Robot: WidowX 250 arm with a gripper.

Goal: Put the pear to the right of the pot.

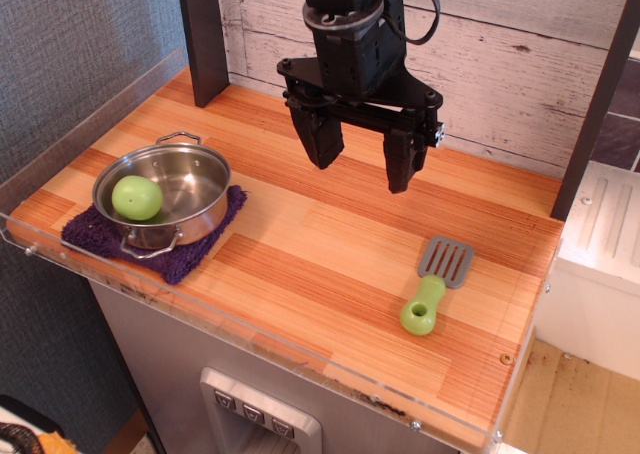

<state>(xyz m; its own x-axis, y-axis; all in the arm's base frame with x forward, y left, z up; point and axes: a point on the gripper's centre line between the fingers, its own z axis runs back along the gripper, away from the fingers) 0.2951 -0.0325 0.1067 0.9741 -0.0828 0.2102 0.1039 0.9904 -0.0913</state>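
The light-green pear point(137, 197) lies inside the shiny steel pot point(190, 170), against its left wall. The pot has two wire loop handles and stands on a purple cloth point(190, 256) at the left of the wooden table. My gripper point(362, 164) hangs above the middle back of the table, well to the right of the pot and above it. Its two black fingers point down, spread apart, with nothing between them.
A spatula with a grey slotted blade point(447, 261) and a green cylindrical handle point(423, 307) lies at the front right. A clear acrylic rim point(250, 326) runs along the table's front and left edges. A dark post point(204, 36) stands at the back left.
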